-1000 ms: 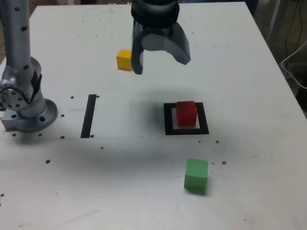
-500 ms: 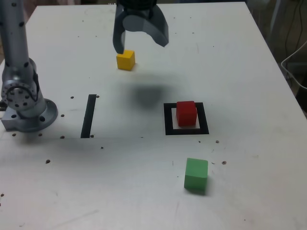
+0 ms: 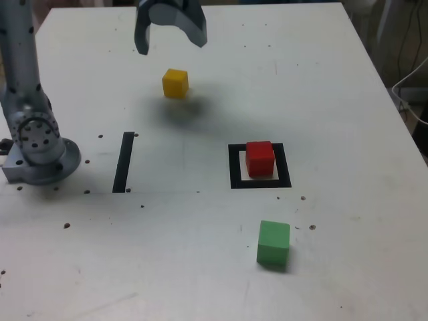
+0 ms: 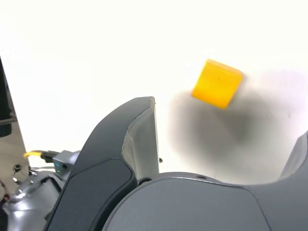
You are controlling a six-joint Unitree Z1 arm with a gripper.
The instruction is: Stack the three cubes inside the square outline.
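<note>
The red cube (image 3: 259, 158) sits inside the square outline (image 3: 234, 167) at the middle of the table. On its own toward the far side rests the yellow cube (image 3: 175, 83), which the wrist view also shows (image 4: 217, 83) between and beyond the fingers. Nearest the front edge lies the green cube (image 3: 273, 244). My gripper (image 3: 170, 44) hovers open and empty above the table, roughly over the yellow cube, touching nothing. In the wrist view the gripper (image 4: 228, 120) has one dark finger (image 4: 139, 139) showing in full.
A straight black strip (image 3: 124, 162) lies at the exterior view's left of the outline. The arm's grey base (image 3: 37, 144) stands at the left edge. Small dark specks dot the white table (image 3: 348, 100).
The gripper has travelled from above the area behind the red cube toward the exterior view's left and far side, ending over the yellow cube. No cube has moved.
</note>
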